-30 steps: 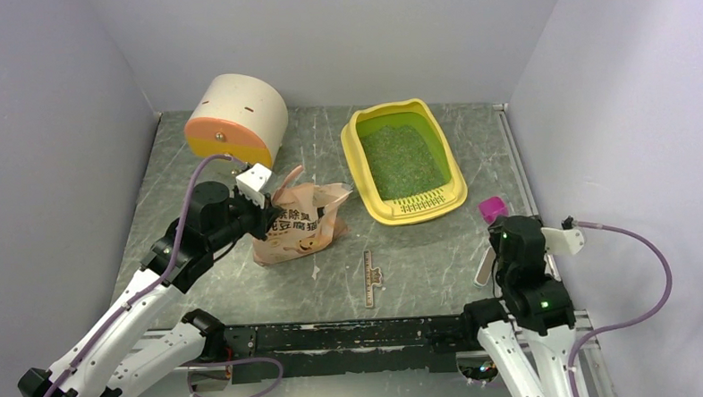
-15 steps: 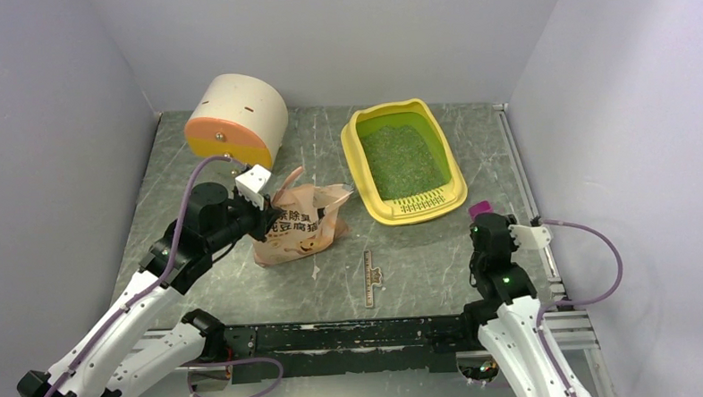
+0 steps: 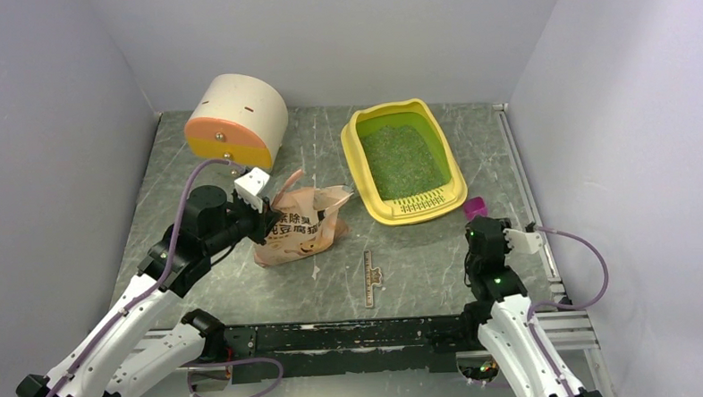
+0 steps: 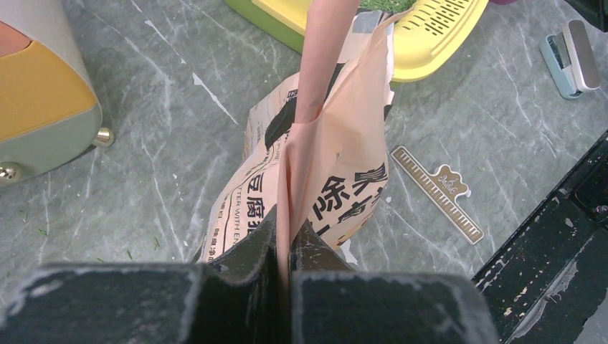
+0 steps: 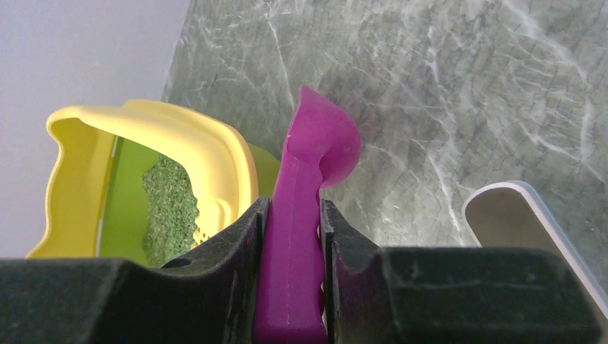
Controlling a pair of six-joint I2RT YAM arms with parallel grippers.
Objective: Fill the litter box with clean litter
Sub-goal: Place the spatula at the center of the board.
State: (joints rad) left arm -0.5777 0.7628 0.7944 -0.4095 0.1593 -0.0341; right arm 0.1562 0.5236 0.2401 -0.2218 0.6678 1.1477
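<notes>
The yellow litter box (image 3: pixel 358 143) with its lime-green inner pan sits at the back right of the table. A layer of pale greenish litter (image 3: pixel 404 160) lies in it. My left gripper (image 3: pixel 265 217) is shut on the upper edge of the pink printed bag (image 3: pixel 300 226), which stands left of the box. In the left wrist view the bag's fold (image 4: pixel 337 165) is pinched between my left gripper's (image 4: pixel 285 240) jaws. My right gripper (image 3: pixel 474 227) is shut on the magenta scoop (image 3: pixel 474 207) just off the box's near right corner. The right wrist view shows this gripper (image 5: pixel 290 215), the scoop (image 5: pixel 315 150), the box rim (image 5: pixel 208 154) and the litter (image 5: pixel 168 201).
A cream-and-orange cylindrical container (image 3: pixel 235 121) lies at the back left. A gold ruler-shaped clip (image 3: pixel 369 278) lies on the table in front of the bag. A grey-blue clip (image 4: pixel 570 50) lies near the box. A flat white piece (image 5: pixel 516 215) lies right of the scoop.
My right arm has moved left and forward with the scoop, closer to the litter box's near right corner. The left gripper and the bag have barely moved.
</notes>
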